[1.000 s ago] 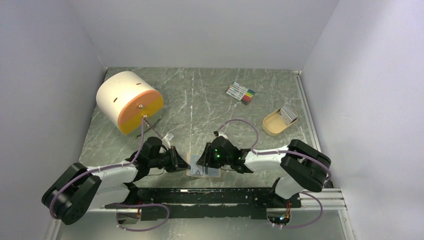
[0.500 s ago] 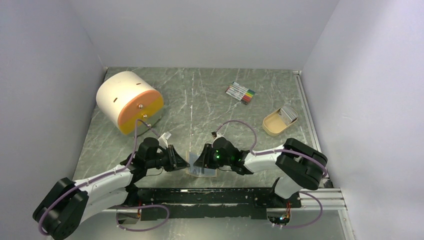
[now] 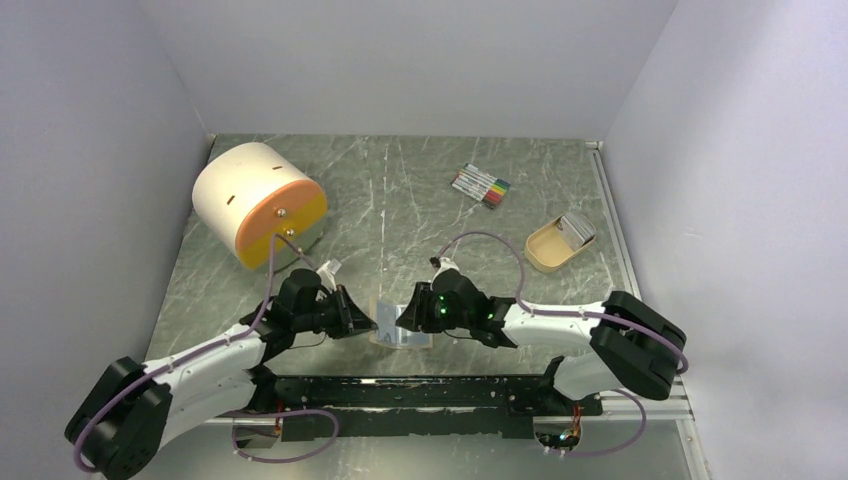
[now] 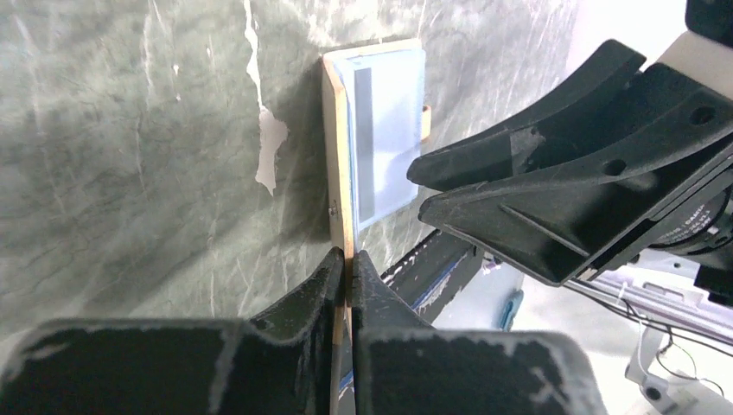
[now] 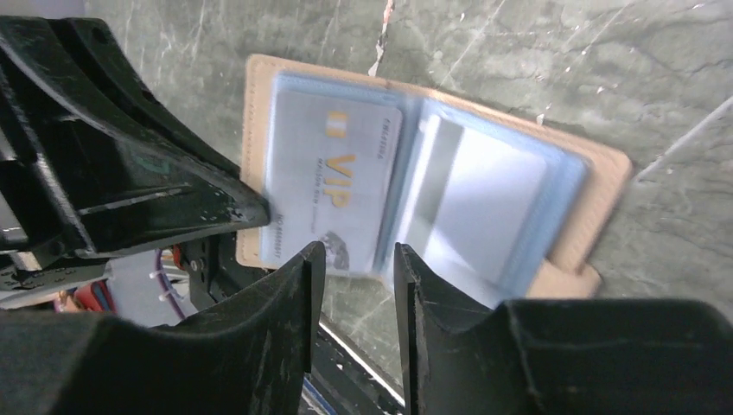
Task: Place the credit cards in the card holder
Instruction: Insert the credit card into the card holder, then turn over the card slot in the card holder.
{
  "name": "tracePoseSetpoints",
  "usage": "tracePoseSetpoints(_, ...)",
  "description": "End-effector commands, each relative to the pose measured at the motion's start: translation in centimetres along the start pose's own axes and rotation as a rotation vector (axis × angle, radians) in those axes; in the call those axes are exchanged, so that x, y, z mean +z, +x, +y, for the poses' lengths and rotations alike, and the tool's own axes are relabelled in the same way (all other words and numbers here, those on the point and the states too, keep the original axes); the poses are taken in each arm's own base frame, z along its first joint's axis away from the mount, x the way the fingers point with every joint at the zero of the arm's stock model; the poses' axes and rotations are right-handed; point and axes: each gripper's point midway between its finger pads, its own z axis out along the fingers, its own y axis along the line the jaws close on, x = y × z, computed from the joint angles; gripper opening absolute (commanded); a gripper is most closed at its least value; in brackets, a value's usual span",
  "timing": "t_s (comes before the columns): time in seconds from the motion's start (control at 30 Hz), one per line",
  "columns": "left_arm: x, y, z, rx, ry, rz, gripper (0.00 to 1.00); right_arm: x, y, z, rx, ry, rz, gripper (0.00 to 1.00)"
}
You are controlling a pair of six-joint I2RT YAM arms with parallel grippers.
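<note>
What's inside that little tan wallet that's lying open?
Inside the card holder, clear blue sleeves show a silvery VIP card and a pale card with a grey band. Any sleeves or cards beneath those are covered.

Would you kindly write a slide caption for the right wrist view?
Right gripper, open, over the opened card holder showing a VIP card; left gripper pinches its edge.

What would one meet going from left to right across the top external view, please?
White-and-orange drum → card holder → bundle of marker pens → tan tray.
</note>
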Motion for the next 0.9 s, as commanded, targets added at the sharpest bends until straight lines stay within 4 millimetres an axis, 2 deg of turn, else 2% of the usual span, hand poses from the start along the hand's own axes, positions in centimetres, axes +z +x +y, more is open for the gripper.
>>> tracePoseSetpoints(0.0, -1.0, -1.9, -0.6, 0.055, -0.087, -0.066, 0.09, -0.6, -1.0, -1.3, -0.051, 0.088, -0.031, 0.38)
tracePoseSetpoints(0.17, -1.5, -2.0, -1.0, 0.073, -0.107, -0.055, 0.09, 0.3, -0.6, -1.9, -0.069, 0.085, -0.020, 0.33)
tracePoseSetpoints(0.4, -0.7, -1.8, -1.4, 0.080, -0.091, -0.020, 0.17, 2.4, 0.6, -2.8, -0.086, 0.088, 0.035, 0.23)
tracePoseSetpoints(0.67, -0.2, -1.7, -2.4, 0.083, -0.030, -0.012, 0.16, 2.4, 1.4, -3.6, -0.073, 0.092, 0.050, 0.21)
tracePoseSetpoints(0.87, -0.2, -1.6, -3.9, 0.095, 0.060, -0.014, 0.17, 2.4, 1.9, -3.9, -0.066, 0.088, 0.062, 0.21)
